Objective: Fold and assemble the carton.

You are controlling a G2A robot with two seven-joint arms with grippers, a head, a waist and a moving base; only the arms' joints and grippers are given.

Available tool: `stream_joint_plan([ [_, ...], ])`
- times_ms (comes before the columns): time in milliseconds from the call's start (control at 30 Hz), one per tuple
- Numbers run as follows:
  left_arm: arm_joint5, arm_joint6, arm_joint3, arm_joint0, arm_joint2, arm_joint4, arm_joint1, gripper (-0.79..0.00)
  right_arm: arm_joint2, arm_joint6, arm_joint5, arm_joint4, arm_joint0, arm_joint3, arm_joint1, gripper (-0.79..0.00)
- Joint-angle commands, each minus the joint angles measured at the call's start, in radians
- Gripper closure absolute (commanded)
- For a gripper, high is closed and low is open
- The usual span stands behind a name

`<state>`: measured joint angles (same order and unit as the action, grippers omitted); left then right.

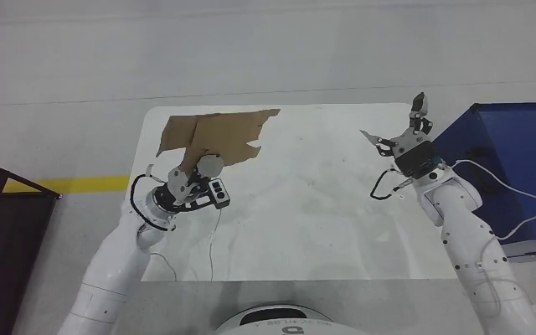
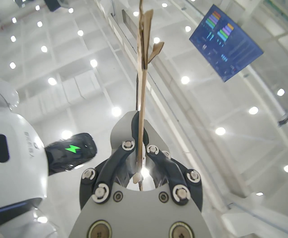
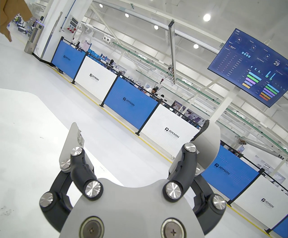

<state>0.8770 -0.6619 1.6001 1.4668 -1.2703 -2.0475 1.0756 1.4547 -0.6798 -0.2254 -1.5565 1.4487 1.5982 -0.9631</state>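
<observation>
A flat brown carton (image 1: 216,132) hangs over the far left corner of the white table (image 1: 318,218). My left gripper (image 1: 207,165) is shut on the carton's near edge. The left wrist view sees the carton (image 2: 142,74) edge-on, rising between the closed fingers (image 2: 135,128) of the left gripper (image 2: 140,129). My right gripper (image 1: 395,126) stands open above the table's far right corner with nothing between its fingers. In the right wrist view, the right gripper (image 3: 141,130) has its fingers spread wide and a corner of the carton (image 3: 13,15) shows far off.
A dark blue bin (image 1: 494,159) stands just past the table's right edge, close to the right arm. A dark object (image 1: 21,226) sits on the floor to the left, by a yellow floor line (image 1: 84,182).
</observation>
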Motion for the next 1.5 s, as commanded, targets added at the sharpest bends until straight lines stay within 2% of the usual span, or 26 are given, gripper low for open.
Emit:
stream_joint_plan([
  [0, 0.0, 0.082, -0.007, -0.016, 0.013, -0.093, 0.002, 0.0, -0.004, 0.008, -0.035, 0.071, -0.002, -0.003, -0.004, -0.785],
  [333, 0.0, 0.082, -0.007, -0.016, 0.013, -0.093, 0.002, 0.0, -0.004, 0.009, -0.042, 0.086, -0.003, -0.003, -0.005, -0.785],
  [400, 0.087, 0.055, -0.009, 0.021, 0.081, -0.311, 0.014, 0.0, -0.004, 0.009, -0.042, 0.086, -0.003, -0.003, -0.005, -0.785],
  [433, 0.126, 0.087, -0.021, 0.024, 0.118, -0.428, 0.017, 0.0, -0.004, 0.009, -0.042, 0.086, -0.003, -0.003, -0.005, -0.785],
  [500, 0.135, 0.187, -0.007, 0.014, 0.214, -0.707, 0.019, 0.0, -0.004, 0.009, -0.042, 0.086, -0.003, -0.003, -0.005, -0.785],
  [567, 0.135, 0.335, 0.009, -0.014, 0.284, -0.986, 0.011, 0.0, -0.004, 0.009, -0.042, 0.086, -0.003, -0.003, -0.005, -0.785],
  [600, 0.135, 0.378, 0.01, -0.022, 0.302, -1.024, 0.006, 0.0, -0.004, 0.009, -0.042, 0.086, -0.003, -0.003, -0.005, -0.785],
  [767, 0.135, 0.303, 0.063, -0.017, 0.444, -1.024, -0.013, 0.0, -0.004, 0.009, -0.042, 0.086, -0.003, -0.003, -0.005, -0.785],
  [900, 0.135, 0.254, 0.061, -0.065, 0.512, -1.024, -0.044, 0.0, -0.004, 0.009, -0.042, 0.086, -0.003, -0.003, -0.005, -0.785],
  [1000, 0.135, 0.261, 0.042, -0.11, 0.528, -1.024, -0.071, 0.0, -0.004, 0.009, -0.042, 0.086, -0.003, -0.003, -0.005, -0.785],
  [1133, 0.135, 0.34, -0.014, -0.164, 0.481, -1.024, -0.109, 0.0, -0.004, 0.009, -0.042, 0.086, -0.003, -0.003, -0.005, -0.785],
  [1233, 0.094, 0.437, -0.061, -0.212, 0.367, -0.925, -0.134, 0.0, -0.004, 0.009, -0.042, 0.086, -0.003, -0.003, -0.005, -0.785],
  [1267, 0.059, 0.432, -0.059, -0.222, 0.315, -0.814, -0.139, 0.0, -0.004, 0.009, -0.042, 0.086, -0.003, -0.003, -0.005, -0.785],
  [1300, 0.003, 0.41, -0.04, -0.231, 0.256, -0.631, -0.144, 0.0, -0.004, 0.009, -0.042, 0.086, -0.003, -0.003, -0.005, -0.785],
  [1400, -0.118, 0.225, 0.062, -0.197, 0.161, -0.135, -0.149, 0.0, -0.004, 0.009, -0.042, 0.086, -0.003, -0.003, -0.005, -0.785],
  [1467, -0.168, 0.07, 0.098, -0.167, 0.14, 0.096, -0.151, 0.0, -0.004, 0.009, -0.042, 0.086, -0.003, -0.003, -0.005, -0.785],
])
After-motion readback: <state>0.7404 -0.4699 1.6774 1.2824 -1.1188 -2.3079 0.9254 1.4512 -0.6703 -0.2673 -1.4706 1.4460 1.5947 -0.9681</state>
